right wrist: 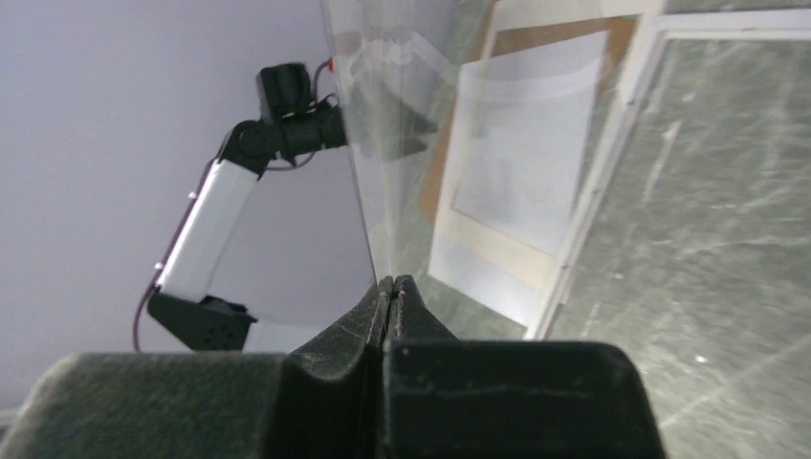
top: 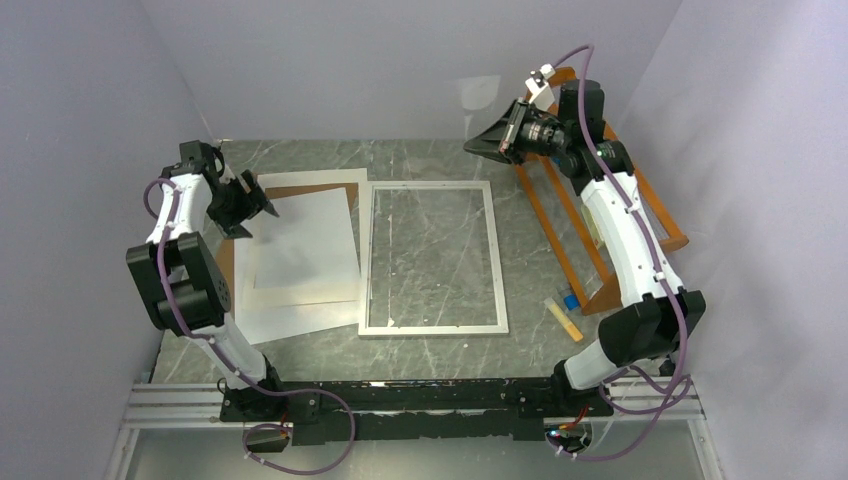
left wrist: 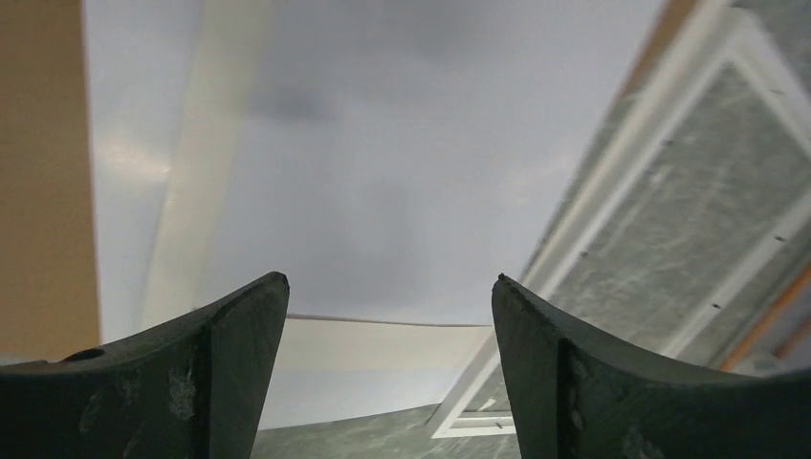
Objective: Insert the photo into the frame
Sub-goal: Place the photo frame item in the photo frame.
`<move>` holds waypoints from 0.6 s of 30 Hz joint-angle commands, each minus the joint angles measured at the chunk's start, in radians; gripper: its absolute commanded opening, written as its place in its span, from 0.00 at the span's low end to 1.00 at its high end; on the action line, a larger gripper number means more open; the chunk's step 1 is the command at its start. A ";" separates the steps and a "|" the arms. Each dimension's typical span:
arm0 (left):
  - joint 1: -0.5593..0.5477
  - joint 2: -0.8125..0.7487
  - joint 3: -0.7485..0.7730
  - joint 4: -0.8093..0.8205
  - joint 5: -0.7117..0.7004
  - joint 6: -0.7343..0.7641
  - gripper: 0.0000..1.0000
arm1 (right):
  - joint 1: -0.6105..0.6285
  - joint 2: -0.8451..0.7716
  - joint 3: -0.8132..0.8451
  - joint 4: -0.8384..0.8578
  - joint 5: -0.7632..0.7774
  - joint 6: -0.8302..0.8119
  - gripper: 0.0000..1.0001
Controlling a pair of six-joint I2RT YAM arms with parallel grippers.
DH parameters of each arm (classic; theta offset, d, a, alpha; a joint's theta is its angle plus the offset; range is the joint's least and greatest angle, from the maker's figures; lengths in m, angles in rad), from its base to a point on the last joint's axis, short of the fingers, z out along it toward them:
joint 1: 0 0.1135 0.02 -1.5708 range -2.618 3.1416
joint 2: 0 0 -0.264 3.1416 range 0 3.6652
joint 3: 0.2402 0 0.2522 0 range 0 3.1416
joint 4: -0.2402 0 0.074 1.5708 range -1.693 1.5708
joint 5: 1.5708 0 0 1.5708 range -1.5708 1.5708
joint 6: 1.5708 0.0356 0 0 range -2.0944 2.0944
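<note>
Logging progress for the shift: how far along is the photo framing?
Done: the frame lies empty, and the right gripper holds a clear pane aloft. In hand: the open left gripper hovers over the photo, white side up. Left: picking it up and laying it in the frame.

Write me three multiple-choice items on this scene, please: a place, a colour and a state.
1. Where does the frame lie? A) flat between the stack of sheets and the rack B) in the rack C) on the stack
2. What colour is the rack? A) blue B) orange C) green
3. How is the left pincer? A) shut on the frame B) shut on a sheet C) open over the stack
A: the top view shows it between them. B: its bars are orange. C: its jaws stand apart, nothing between them.
</note>
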 commanded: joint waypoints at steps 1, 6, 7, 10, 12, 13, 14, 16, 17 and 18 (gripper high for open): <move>-0.026 -0.056 -0.009 0.087 0.121 -0.042 0.82 | 0.088 -0.046 -0.034 0.246 -0.117 0.180 0.00; -0.031 -0.049 -0.006 0.079 0.082 -0.067 0.79 | 0.163 -0.018 -0.038 0.305 -0.144 0.271 0.00; -0.031 -0.053 -0.006 0.073 0.056 -0.073 0.79 | 0.166 -0.016 -0.045 0.302 -0.139 0.283 0.00; -0.031 -0.082 -0.022 0.068 -0.034 -0.097 0.79 | 0.166 -0.010 -0.093 0.293 -0.118 0.312 0.00; -0.031 -0.107 -0.036 0.072 -0.084 -0.116 0.80 | 0.164 0.005 -0.127 0.249 -0.098 0.305 0.00; -0.031 -0.122 -0.043 0.078 -0.096 -0.123 0.80 | 0.159 0.015 -0.150 0.232 -0.087 0.300 0.00; -0.031 -0.133 -0.051 0.081 -0.102 -0.129 0.81 | 0.156 0.023 -0.177 0.224 -0.077 0.298 0.00; -0.030 -0.148 -0.067 0.093 -0.096 -0.135 0.81 | 0.153 0.035 -0.253 0.267 -0.063 0.299 0.02; -0.031 -0.153 -0.074 0.098 -0.084 -0.135 0.81 | 0.150 0.043 -0.285 0.270 -0.055 0.290 0.04; -0.031 -0.154 -0.084 0.101 -0.074 -0.136 0.81 | 0.147 0.053 -0.317 0.283 -0.061 0.278 0.06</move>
